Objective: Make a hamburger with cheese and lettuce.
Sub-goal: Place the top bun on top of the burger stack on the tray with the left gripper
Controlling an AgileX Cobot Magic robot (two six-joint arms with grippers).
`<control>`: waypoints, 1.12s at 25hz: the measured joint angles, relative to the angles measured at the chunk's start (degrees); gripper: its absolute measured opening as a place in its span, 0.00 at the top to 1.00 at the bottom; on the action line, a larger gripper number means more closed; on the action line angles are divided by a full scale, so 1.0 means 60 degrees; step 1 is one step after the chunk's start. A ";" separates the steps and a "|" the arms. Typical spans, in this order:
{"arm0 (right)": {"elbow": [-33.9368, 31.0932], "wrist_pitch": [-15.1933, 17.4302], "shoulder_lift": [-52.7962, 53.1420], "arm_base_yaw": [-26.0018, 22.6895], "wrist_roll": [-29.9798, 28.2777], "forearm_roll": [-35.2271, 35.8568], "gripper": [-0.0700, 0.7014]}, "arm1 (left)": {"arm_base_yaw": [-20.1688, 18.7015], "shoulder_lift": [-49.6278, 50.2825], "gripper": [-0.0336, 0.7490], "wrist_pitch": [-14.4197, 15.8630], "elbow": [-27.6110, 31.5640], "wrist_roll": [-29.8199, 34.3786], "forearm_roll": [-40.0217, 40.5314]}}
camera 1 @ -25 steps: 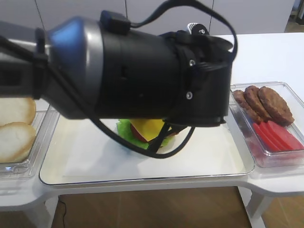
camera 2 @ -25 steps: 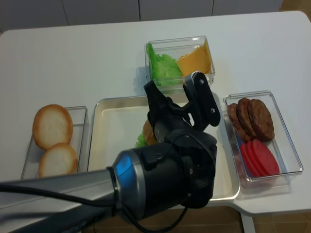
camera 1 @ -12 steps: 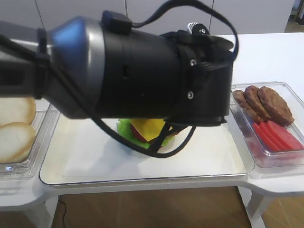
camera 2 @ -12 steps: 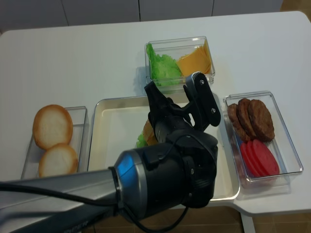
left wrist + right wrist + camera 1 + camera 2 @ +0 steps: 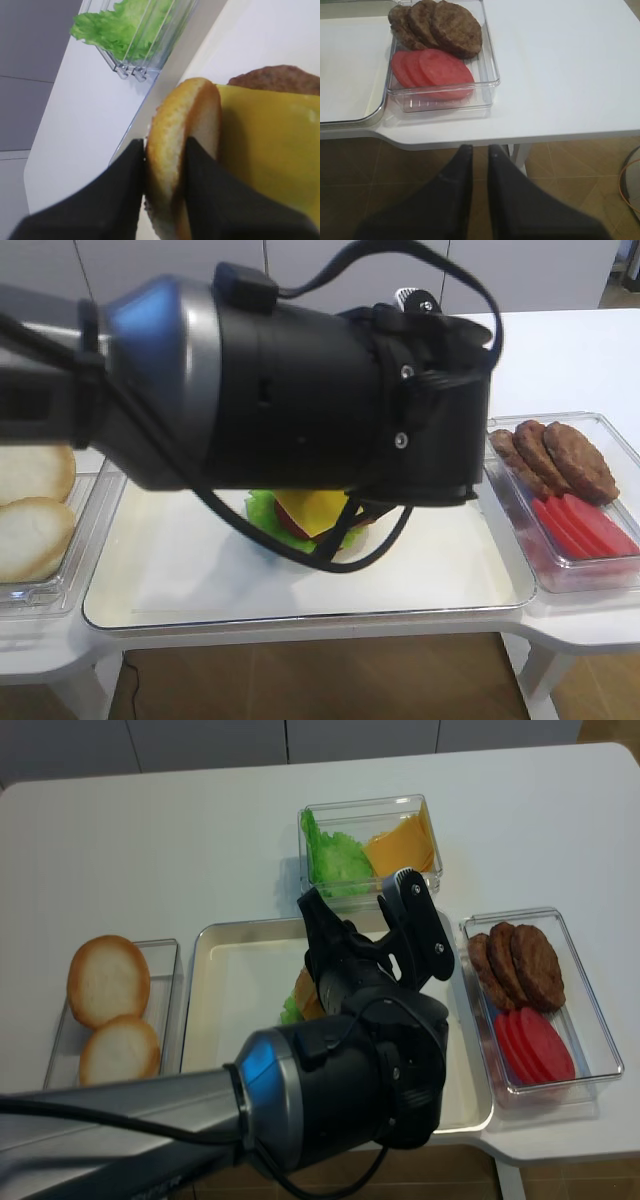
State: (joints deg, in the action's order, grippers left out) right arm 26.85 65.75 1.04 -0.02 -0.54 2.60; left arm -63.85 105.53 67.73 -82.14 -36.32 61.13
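The hamburger [image 5: 315, 515] sits on the white tray [image 5: 200, 570], mostly hidden behind my left arm [image 5: 280, 380]. Its green lettuce [image 5: 262, 508] frills out at the left and the yellow cheese [image 5: 312, 510] lies on top. In the left wrist view my left gripper [image 5: 165, 145] is shut on a golden bun top [image 5: 182, 125], held on edge. The bun top stands right beside the cheese [image 5: 270, 145], which covers the brown patty [image 5: 280, 80]. My right gripper [image 5: 480, 150] hangs off the table's front edge over the floor. Its jaws stand a narrow slit apart with nothing between them.
A clear box [image 5: 370, 845] behind the tray holds loose lettuce leaves and a pile of cheese slices. To the right, a clear box [image 5: 530, 1000] holds brown patties [image 5: 440, 25] and red tomato slices [image 5: 432, 70]. Two pale bun halves [image 5: 110, 1010] lie in a box at the left.
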 joint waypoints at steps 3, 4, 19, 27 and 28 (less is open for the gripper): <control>0.0000 0.0000 0.0000 0.0000 0.0000 0.0000 0.80 | 0.0000 0.0000 0.73 -0.0012 0.0000 0.0000 0.0000; 0.0000 0.0000 0.0000 0.0000 0.0000 0.0000 0.80 | 0.0000 0.0000 0.73 -0.0012 0.0000 0.0000 0.0000; 0.0000 0.0000 0.0000 0.0000 0.0000 0.0000 0.80 | -0.0083 0.0000 0.66 -0.0164 0.0000 0.0000 -0.0017; 0.0000 0.0000 0.0000 0.0000 0.0000 0.0000 0.80 | -0.0188 0.0000 0.66 -0.0194 0.0000 -0.0152 -0.0017; 0.0000 0.0000 0.0000 0.0000 0.0000 0.0000 0.80 | -0.0188 0.0000 0.66 -0.0194 0.0000 -0.0152 -0.0017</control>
State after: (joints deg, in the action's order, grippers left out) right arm 26.85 65.75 1.04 -0.02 -0.54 2.60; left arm -64.98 105.53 66.56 -82.14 -37.23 61.03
